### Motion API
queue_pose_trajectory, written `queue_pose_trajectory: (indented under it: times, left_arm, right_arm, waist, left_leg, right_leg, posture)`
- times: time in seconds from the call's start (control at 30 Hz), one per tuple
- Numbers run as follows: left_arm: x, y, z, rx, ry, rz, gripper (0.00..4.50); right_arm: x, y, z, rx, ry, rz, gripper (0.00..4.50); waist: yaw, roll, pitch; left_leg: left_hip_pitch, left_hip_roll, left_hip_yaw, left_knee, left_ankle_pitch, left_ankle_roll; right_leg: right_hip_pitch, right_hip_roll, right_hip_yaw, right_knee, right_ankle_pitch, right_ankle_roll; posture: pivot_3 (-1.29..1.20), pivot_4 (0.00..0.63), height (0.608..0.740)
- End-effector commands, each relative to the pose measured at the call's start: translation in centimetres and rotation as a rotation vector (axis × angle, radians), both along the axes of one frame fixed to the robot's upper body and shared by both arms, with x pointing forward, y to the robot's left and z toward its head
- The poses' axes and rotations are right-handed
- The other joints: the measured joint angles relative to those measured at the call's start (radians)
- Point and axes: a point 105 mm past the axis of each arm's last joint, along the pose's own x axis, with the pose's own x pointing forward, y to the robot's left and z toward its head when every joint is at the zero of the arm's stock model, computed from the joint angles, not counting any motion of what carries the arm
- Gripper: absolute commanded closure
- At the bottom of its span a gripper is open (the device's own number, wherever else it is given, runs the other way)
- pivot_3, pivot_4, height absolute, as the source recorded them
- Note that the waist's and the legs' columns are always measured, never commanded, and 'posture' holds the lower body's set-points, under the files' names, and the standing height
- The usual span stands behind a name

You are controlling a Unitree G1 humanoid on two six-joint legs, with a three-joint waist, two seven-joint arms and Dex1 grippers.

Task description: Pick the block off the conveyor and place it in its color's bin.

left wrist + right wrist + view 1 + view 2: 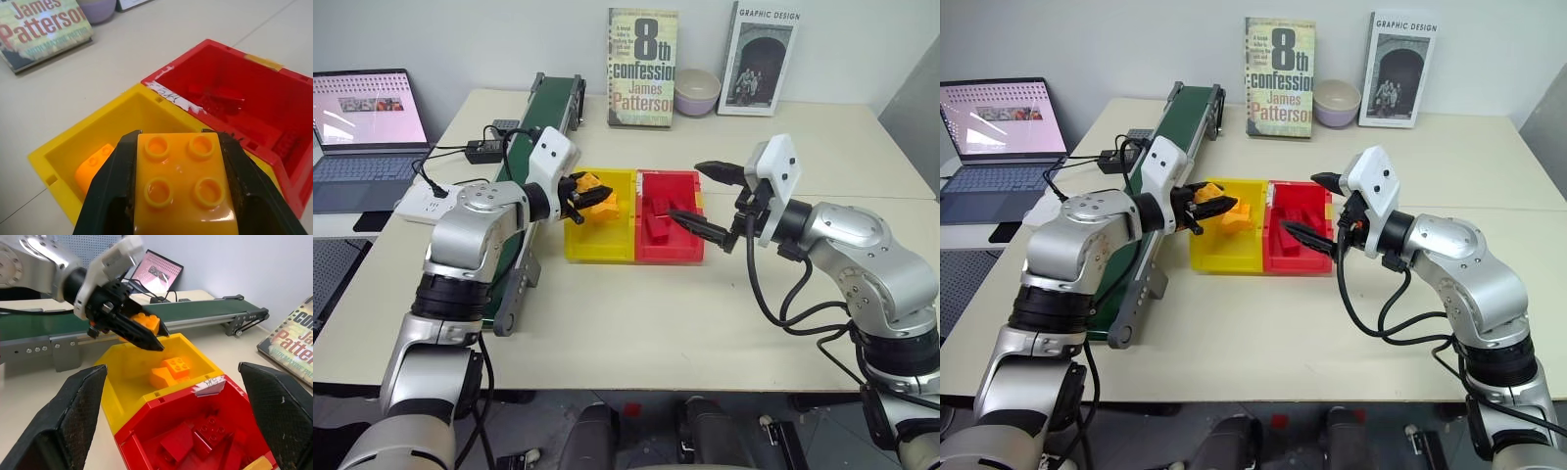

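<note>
My left gripper (594, 193) is shut on the yellow-orange block (181, 181), studs facing up. It holds the block just above the yellow bin (600, 257), at the bin's conveyor side. Another yellow-orange brick (171, 368) lies inside that bin. The dark-green conveyor (524, 142) runs along the left, behind my left arm. My right gripper (685, 189) is open with nothing between its fingers and hovers over the right part of the joined red bin (671, 257).
Dark red bricks (195, 435) lie in the red bin. At the back stand two books (641, 67) and a bowl (697, 91). A laptop (367, 122) and a power strip (426, 203) with cables sit at the left. The table (636, 323) is bare in front of the bins.
</note>
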Motion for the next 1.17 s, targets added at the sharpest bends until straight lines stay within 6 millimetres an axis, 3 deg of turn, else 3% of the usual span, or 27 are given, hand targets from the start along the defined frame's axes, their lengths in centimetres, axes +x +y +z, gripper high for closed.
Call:
queue_pose_trajectory:
  times: [0.03,0.1,0.33,0.6,0.73,0.87,0.97,1.17]
  left_arm:
    - [0.9,-0.4,0.9,0.015,-0.052,-0.045,2.97]
    - [1.2,-0.5,0.6,0.025,-0.055,-0.057,2.97]
    - [1.5,-0.4,0.4,0.011,-0.051,-0.082,1.42]
    - [1.0,1.0,1.4,0.012,-0.071,-0.071,0.06]
    - [0.1,1.8,2.5,0.033,-0.088,-0.085,0.03]
    - [-4.0,4.1,3.9,0.144,-0.063,-0.152,0.03]
    - [-6.1,5.7,4.0,0.228,-0.033,-0.156,0.03]
    - [-7.7,8.1,3.6,0.299,-0.028,-0.082,0.03]
  right_arm:
    - [-0.8,-0.5,1.1,0.021,-0.051,-0.036,0.0]
    - [-0.9,-0.7,1.1,0.023,-0.055,-0.057,0.0]
    - [-1.6,-1.2,1.0,0.009,-0.043,-0.071,0.0]
    - [-0.9,-1.2,1.8,-0.001,-0.041,-0.064,0.0]
    - [-0.6,-0.9,1.9,-0.009,-0.036,-0.037,0.0]
    - [-0.4,-1.3,1.7,-0.071,-0.01,0.059,0.0]
    - [0.1,-2.0,1.4,-0.105,0.009,0.094,0.0]
    - [1.2,-2.4,0.2,-0.14,0.035,0.122,0.0]
  waist:
    - [0.0,0.0,0.0]
    - [0.0,0.0,0.0]
    - [-0.002,0.0,0.0]
    - [-0.003,0.0,0.0]
    - [-0.003,0.0,0.0]
    - [-0.014,0.0,0.0]
    - [-0.018,0.0,0.0]
    - [-0.011,0.001,0.0]
  left_leg:
    - [0.0,0.0,0.0,0.0,0.0,0.0]
    - [0.0,-0.001,0.001,0.0,0.0,0.0]
    - [0.0,0.0,0.0,0.0,0.0,0.0]
    - [0.0,0.0,0.0,0.001,0.0,0.0]
    - [0.0,0.0,0.0,0.001,0.0,0.0]
    - [0.0,0.0,0.001,0.0,0.0,0.0]
    - [0.0,0.001,0.0,0.0,0.0,0.0]
    - [0.001,0.001,-0.001,0.0,0.0,0.0]
  right_leg:
    - [0.0,0.0,0.0,0.0,0.0,0.0]
    - [0.0,0.0,0.0,0.0,0.0,0.0]
    - [0.0,0.0,0.0,0.0,0.0,0.001]
    - [0.0,0.0,0.0,0.001,0.0,0.001]
    - [0.0,0.0,0.0,0.001,0.0,0.001]
    - [-0.001,0.0,0.001,0.0,0.0,0.001]
    - [-0.001,0.0,0.001,0.0,0.0,0.001]
    - [0.0,0.0,0.0,0.0,-0.003,0.003]
  posture:
    - [0.0,0.15,0.74]
    - [0.0,0.15,0.74]
    - [0.0,0.15,0.74]
    - [0.0,0.15,0.74]
    - [0.0,0.15,0.74]
    - [0.0,0.15,0.74]
    - [0.0,0.15,0.74]
    - [0.0,0.15,0.74]
